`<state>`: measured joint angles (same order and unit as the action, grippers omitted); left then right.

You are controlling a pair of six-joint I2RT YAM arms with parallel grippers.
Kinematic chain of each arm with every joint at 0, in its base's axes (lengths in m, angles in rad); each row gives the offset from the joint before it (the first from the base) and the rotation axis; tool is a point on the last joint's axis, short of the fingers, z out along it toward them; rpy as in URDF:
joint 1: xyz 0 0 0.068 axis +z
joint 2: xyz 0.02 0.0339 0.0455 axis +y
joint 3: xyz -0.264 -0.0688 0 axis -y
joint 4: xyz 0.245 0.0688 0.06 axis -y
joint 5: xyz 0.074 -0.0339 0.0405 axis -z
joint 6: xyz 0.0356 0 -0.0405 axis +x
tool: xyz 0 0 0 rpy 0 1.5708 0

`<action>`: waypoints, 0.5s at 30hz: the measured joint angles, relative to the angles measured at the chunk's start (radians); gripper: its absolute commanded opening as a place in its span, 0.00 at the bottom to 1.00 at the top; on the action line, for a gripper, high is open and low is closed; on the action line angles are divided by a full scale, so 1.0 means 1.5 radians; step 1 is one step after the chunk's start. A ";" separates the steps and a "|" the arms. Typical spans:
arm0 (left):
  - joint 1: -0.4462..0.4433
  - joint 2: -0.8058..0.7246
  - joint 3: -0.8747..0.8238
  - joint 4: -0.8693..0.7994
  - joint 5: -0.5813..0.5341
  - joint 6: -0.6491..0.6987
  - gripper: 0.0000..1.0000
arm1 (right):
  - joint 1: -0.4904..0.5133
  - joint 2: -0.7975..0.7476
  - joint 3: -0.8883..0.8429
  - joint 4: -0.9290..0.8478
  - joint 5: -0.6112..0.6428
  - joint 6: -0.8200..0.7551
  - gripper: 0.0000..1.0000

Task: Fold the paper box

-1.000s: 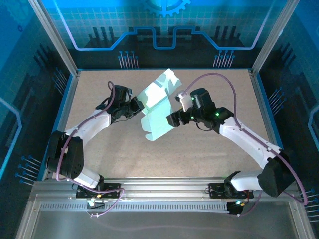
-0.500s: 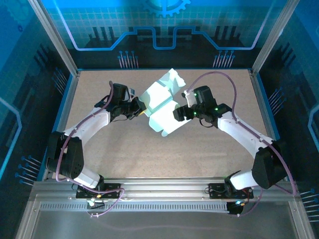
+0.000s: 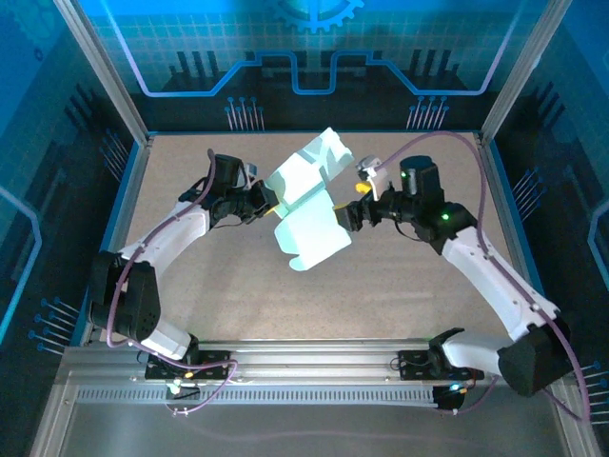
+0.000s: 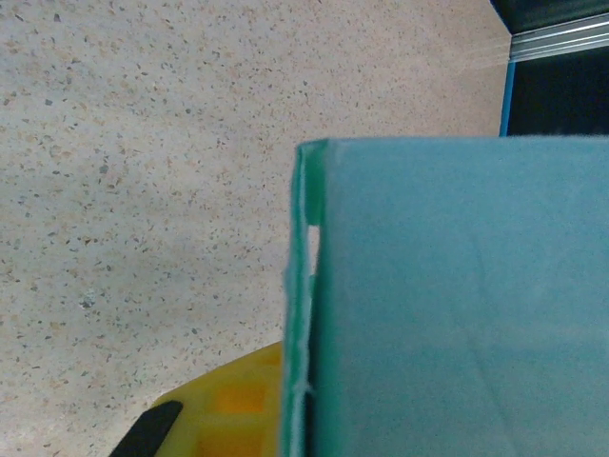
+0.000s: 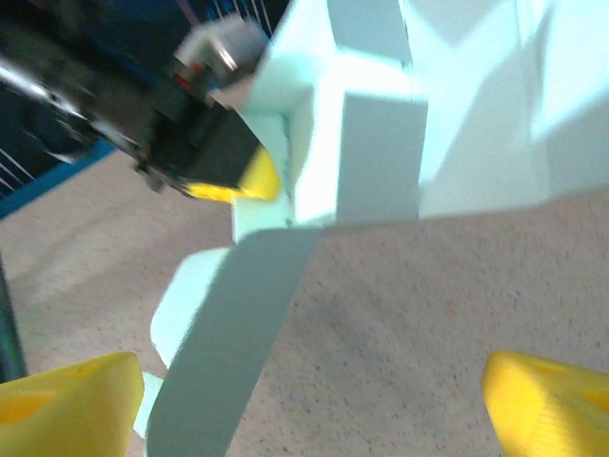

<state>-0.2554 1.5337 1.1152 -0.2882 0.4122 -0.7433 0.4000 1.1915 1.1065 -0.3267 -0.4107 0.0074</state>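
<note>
The paper box (image 3: 306,205) is a pale blue card piece with raised flaps, held tilted above the middle of the table. My left gripper (image 3: 265,202) is shut on its left edge; in the left wrist view the card (image 4: 457,305) stands against a yellow finger (image 4: 224,409). My right gripper (image 3: 354,206) is open just right of the card. In the right wrist view its yellow fingertips (image 5: 67,405) stand wide apart, with a hanging flap (image 5: 228,333) near the left one and the folded card (image 5: 381,124) above and beyond them.
The speckled tabletop (image 3: 400,286) is bounded by blue rails and metal posts (image 3: 495,181) on the sides. An aluminium frame (image 3: 314,362) runs along the near edge by the arm bases.
My right gripper has opened wider and drawn back to the right, off the card. The card, still in the left gripper, has swung so that its lower flap points toward the near side.
</note>
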 measured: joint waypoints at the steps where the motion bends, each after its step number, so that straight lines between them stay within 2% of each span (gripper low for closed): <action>1: 0.000 0.003 0.004 0.001 0.000 0.005 0.00 | -0.006 -0.010 0.001 0.007 -0.011 0.010 0.93; 4: 0.000 0.004 0.005 0.003 0.001 0.019 0.00 | -0.039 -0.009 0.020 0.009 -0.024 0.060 0.90; 6: 0.000 0.004 0.005 0.006 0.001 0.030 0.00 | -0.071 0.020 0.061 -0.007 -0.003 0.108 0.90; 11: 0.000 0.002 -0.014 0.042 0.006 0.058 0.00 | -0.176 0.129 0.176 -0.055 0.015 0.217 0.84; 15: -0.002 -0.001 -0.042 0.078 0.015 0.062 0.00 | -0.200 0.214 0.242 -0.095 -0.016 0.235 0.83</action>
<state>-0.2577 1.5322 1.0515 -0.1715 0.4343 -0.6510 0.0998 1.5120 1.4696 -0.4686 -0.4339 0.3595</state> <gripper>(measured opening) 0.082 0.835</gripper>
